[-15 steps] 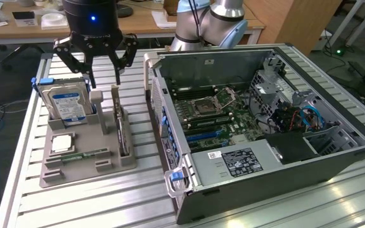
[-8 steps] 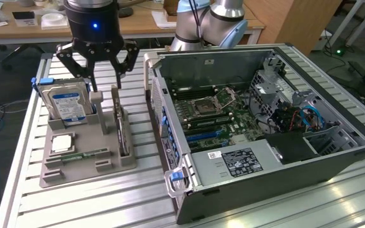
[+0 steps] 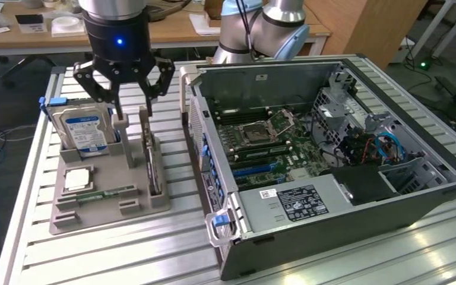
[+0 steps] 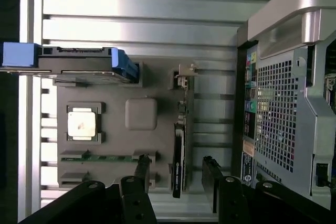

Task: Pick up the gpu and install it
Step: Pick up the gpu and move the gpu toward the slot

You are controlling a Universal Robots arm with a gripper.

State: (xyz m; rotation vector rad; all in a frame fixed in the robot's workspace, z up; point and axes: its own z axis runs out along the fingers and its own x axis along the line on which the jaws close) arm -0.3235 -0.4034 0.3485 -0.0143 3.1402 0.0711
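- No brand name can be read. The hard drive (image 3: 85,132) carries a blue-and-white label whose writing is too small to make out.
- A black-and-white sticker (image 3: 301,202) is seen on the power supply (image 3: 258,206) inside the open computer case (image 3: 355,233). Its text cannot be read either.
- The gpu (image 4: 179,156) is seen as a thin dark circuit card stood on its long edge in a slot of the grey holder tray (image 4: 115,90). A silvery metal bracket (image 4: 185,72) is fixed at one end.
- The tray is laid on the slatted metal table (image 3: 133,249), just beside the case, on the exterior view's left. A processor (image 4: 82,123) and a green memory stick (image 4: 100,157) are also held in it.
- The pincer (image 4: 176,174) is held wide open above the gpu, with one finger on each side of the card. Nothing is gripped, and no contact with the card can be made out.
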